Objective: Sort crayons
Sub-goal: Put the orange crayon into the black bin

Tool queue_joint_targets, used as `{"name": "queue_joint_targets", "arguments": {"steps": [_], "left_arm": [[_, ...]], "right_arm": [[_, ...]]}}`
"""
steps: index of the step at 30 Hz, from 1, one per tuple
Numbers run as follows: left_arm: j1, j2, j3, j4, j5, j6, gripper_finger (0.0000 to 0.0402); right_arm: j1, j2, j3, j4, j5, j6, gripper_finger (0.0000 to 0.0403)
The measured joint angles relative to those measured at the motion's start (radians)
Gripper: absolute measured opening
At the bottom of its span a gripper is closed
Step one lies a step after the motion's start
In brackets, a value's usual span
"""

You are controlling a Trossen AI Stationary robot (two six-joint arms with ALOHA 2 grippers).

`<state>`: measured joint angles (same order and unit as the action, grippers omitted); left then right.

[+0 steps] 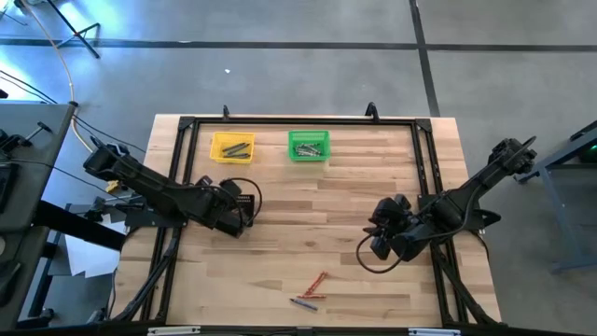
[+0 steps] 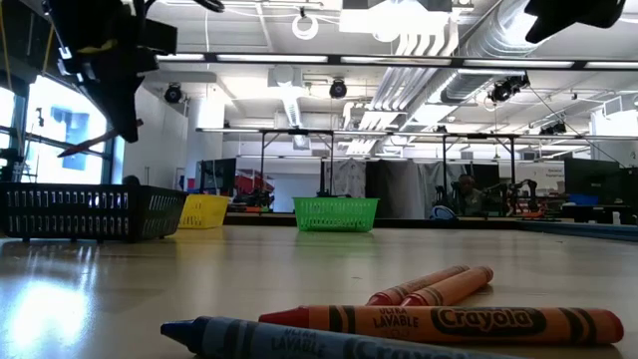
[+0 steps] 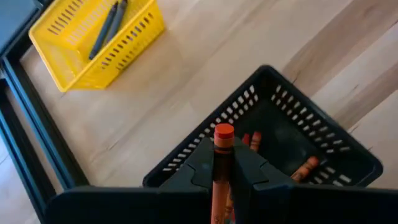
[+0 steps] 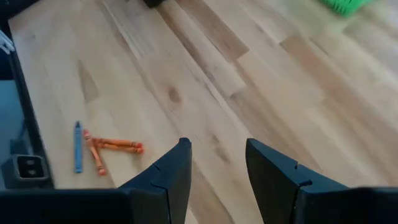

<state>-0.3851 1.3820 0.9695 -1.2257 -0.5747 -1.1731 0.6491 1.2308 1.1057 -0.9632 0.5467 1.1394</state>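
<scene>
My left gripper (image 1: 241, 211) is shut on an orange crayon (image 3: 222, 155) above the black mesh bin (image 3: 292, 134), which holds a few orange crayons (image 3: 305, 167). The yellow bin (image 1: 232, 147) holds dark grey crayons (image 3: 107, 28). The green bin (image 1: 309, 146) also holds some. Three orange crayons (image 4: 112, 147) and a blue one (image 4: 78, 147) lie flat near the table's front edge. They also show in the high view (image 1: 312, 289). My right gripper (image 4: 217, 158) is open and empty above bare table at the right (image 1: 384, 239). My left gripper pinches the orange crayon between its two fingers. The crayon lies across the fingers, and its end (image 3: 223, 132) sticks out past the fingertips. The fingers slant down from the table's left side. The crayon is lifted clear, over the black bin's near wall.
A black frame (image 1: 191, 126) runs round the table's back and sides. The yellow and green bins stand at the back. The black bin (image 1: 246, 198) stands left of centre under my left gripper. Bare wood lies between the two arms.
</scene>
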Motion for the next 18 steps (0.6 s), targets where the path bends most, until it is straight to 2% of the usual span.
{"name": "queue_joint_targets", "arguments": {"steps": [8, 18], "left_arm": [[0.000, 0.000, -0.008, 0.021, 0.048, 0.011, 0.0014], [0.000, 0.000, -0.008, 0.024, 0.072, 0.082, 0.0080]], "right_arm": [[0.000, 0.000, 0.000, 0.001, -0.001, 0.031, 0.0146], [0.000, 0.000, 0.000, 0.001, -0.001, 0.031, 0.0146]]}}
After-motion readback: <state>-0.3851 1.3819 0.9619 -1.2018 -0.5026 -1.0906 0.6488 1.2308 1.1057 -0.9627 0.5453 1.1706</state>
